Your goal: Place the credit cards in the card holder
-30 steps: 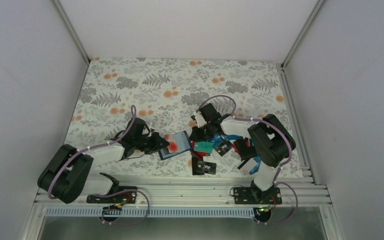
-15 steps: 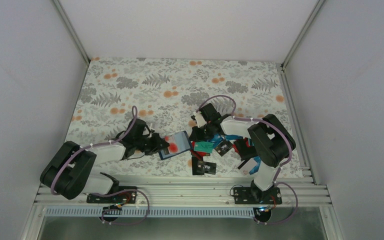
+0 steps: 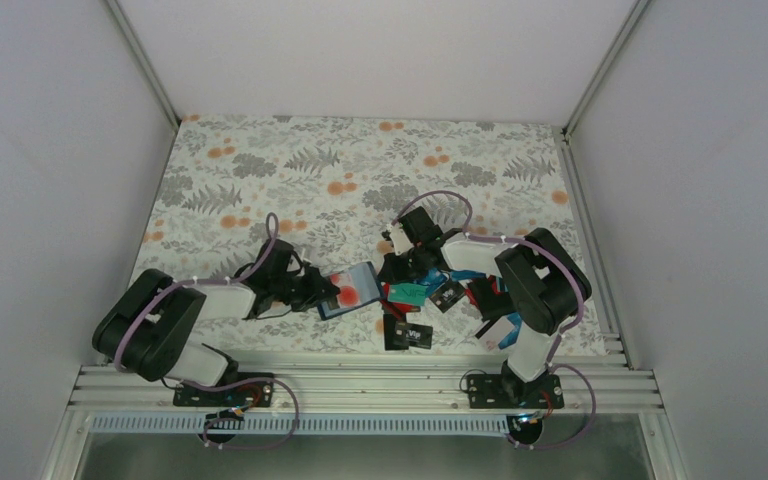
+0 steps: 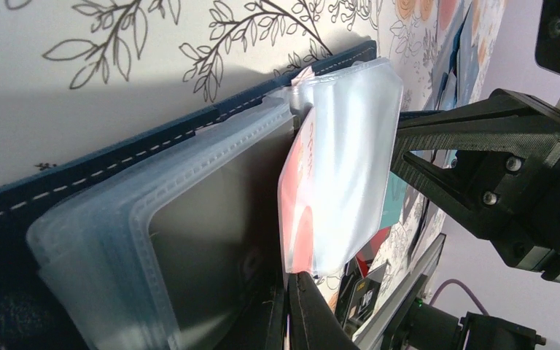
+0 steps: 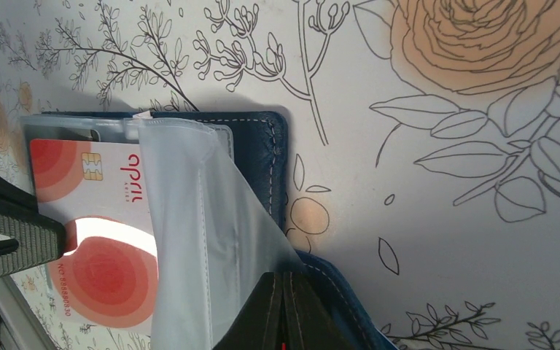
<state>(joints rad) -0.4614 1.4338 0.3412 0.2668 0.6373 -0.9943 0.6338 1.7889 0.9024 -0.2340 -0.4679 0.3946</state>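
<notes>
The navy card holder (image 3: 364, 276) lies open at the table's middle, its clear sleeves fanned out (image 4: 189, 219). My left gripper (image 3: 323, 293) is shut on a white-pink card with red circles (image 4: 295, 197) and holds it partly inside one clear sleeve (image 4: 354, 138). My right gripper (image 3: 388, 270) is shut on that sleeve's corner (image 5: 204, 219) and holds it lifted off the holder's navy cover (image 5: 262, 146). The card (image 5: 95, 211) shows through the sleeve in the right wrist view. More cards lie to the right: teal (image 3: 408, 292), black (image 3: 407, 334), red (image 3: 488, 292).
A floral cloth (image 3: 360, 170) covers the table. White walls stand on the left, back and right. A metal rail (image 3: 360, 375) runs along the near edge. A blue and white card (image 3: 505, 332) lies under the right arm's elbow.
The left arm's shoulder and elbow have swung right and inward. The card and holder stay almost in place, the card a touch deeper in the sleeve. The right arm has not moved.
</notes>
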